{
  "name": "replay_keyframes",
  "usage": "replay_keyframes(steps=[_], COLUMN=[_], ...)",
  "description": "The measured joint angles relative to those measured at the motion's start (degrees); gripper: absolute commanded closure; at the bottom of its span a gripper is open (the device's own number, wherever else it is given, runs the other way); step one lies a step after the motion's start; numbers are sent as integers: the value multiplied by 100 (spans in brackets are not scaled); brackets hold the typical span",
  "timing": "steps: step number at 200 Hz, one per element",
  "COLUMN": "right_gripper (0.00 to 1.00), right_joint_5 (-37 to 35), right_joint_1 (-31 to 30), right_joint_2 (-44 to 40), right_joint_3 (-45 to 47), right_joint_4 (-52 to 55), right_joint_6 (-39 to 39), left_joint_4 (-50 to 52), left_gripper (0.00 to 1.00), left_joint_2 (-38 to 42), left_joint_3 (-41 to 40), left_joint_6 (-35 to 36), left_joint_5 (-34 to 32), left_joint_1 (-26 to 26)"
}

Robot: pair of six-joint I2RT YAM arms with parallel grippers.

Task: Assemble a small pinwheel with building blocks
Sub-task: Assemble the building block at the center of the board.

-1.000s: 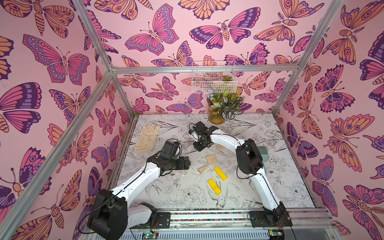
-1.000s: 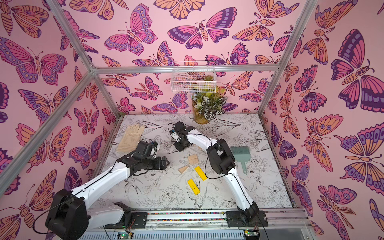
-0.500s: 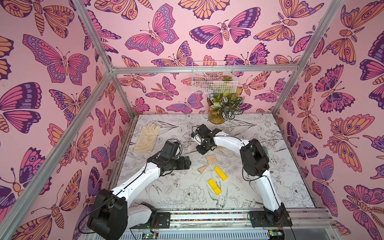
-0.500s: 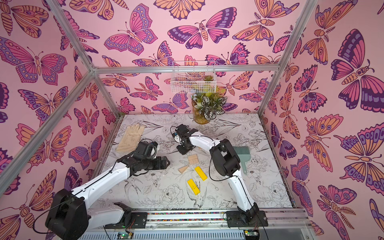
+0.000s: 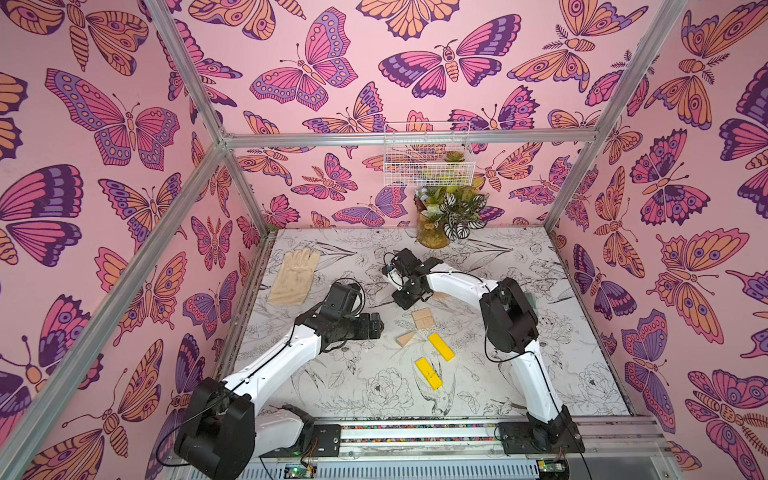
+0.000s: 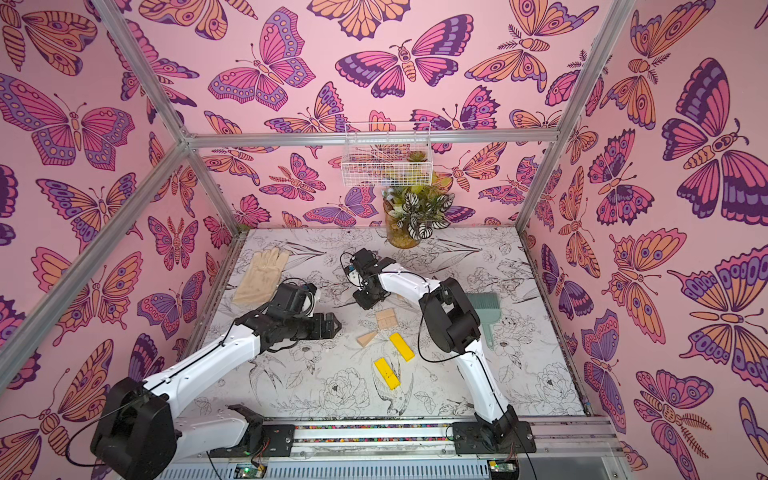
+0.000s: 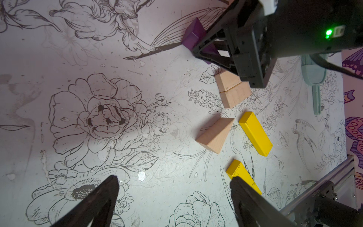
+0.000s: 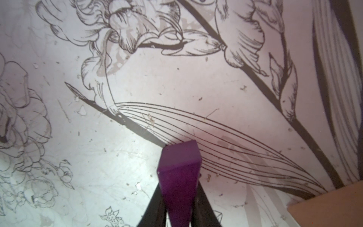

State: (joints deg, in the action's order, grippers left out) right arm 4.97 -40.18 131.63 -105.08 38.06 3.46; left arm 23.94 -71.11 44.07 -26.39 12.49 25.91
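The right gripper (image 8: 177, 198) has its fingers squeezed tight on the purple wedge (image 8: 179, 169), low over the table (image 8: 137, 98), near the beige square (image 7: 232, 90). The left gripper (image 7: 172, 188) has its fingers wide apart, with nothing between them. A beige wedge (image 7: 215, 134) and two yellow bars (image 7: 255, 133) (image 7: 238, 171) lie flat nearby.

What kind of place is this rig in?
Probably a staged robot test cell, not a home: aluminium frame with butterfly-print walls, left arm and right arm on a front rail, building blocks on a floral tabletop.
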Motion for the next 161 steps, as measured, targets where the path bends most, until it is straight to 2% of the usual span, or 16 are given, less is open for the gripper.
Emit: replay_keyframes(steps=[98,131,161], right_gripper=[58,45,37], right_joint_5=[26,70,61], right_joint_1=[-44,-46,-46], right_joint_2=[0,-4,-151], right_joint_3=[13,13,13], right_joint_4=[42,42,37], right_joint_6=[-17,-74,-157], left_joint_4=[-15,-15,-15], left_gripper=[5,4,4], left_joint_2=[-35,-35,-35], left_joint_3=[0,0,2], left_joint_6=[37,42,74], left_joint_5=[15,11,-2], left_joint_1=[37,37,37])
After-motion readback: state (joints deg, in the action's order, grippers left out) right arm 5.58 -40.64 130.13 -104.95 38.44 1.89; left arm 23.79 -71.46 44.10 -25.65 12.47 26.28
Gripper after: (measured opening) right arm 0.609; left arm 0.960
